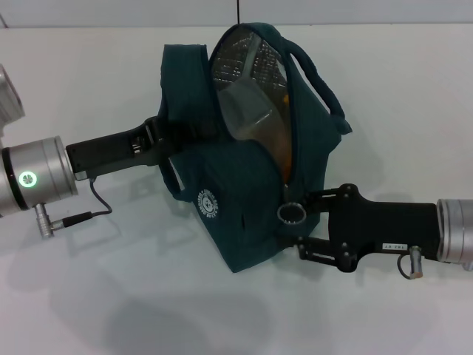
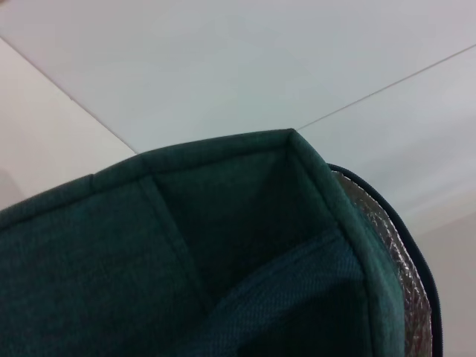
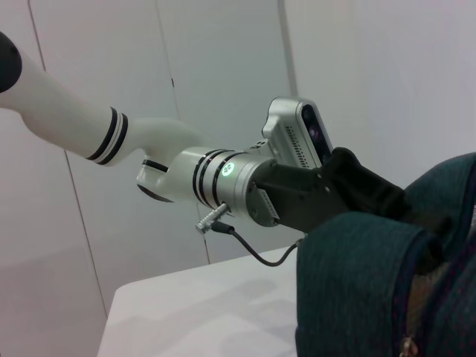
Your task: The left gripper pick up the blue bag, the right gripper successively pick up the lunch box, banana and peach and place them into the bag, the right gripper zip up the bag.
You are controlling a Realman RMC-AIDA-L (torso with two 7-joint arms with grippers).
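**Bag held up at its left side, mouth gaping**

The table (image 1: 89,296) is lying white and bare-topped under everything, its far edge showing in the head view.

The bag (image 1: 236,214) is standing in the middle of it, held by the left gripper, its zip undone along the upper side so the mouth is gaping toward the camera. Silver foil lining (image 1: 240,63) is showing inside the opening, and something orange-yellow is showing deep in the mouth, too hidden to name. One loop handle (image 1: 321,81) is arching over the far side of the opening. A round white logo (image 1: 209,204) is sitting on the near face.

The left gripper (image 1: 164,134) is reaching in from the bag's left side, its fingers buried in the fabric near the other handle; the bag is hanging from that spot, so the jaws are clamping on cloth. The left wrist view is filled by the bag's (image 2: 186,253) teal wall right against that gripper.

The right gripper (image 1: 304,225) is sitting at the bag's right lower corner, at the zip's end. The ring pull (image 1: 293,214) is lying just beside its upper finger; whether the jaws are closing on it cannot be told.
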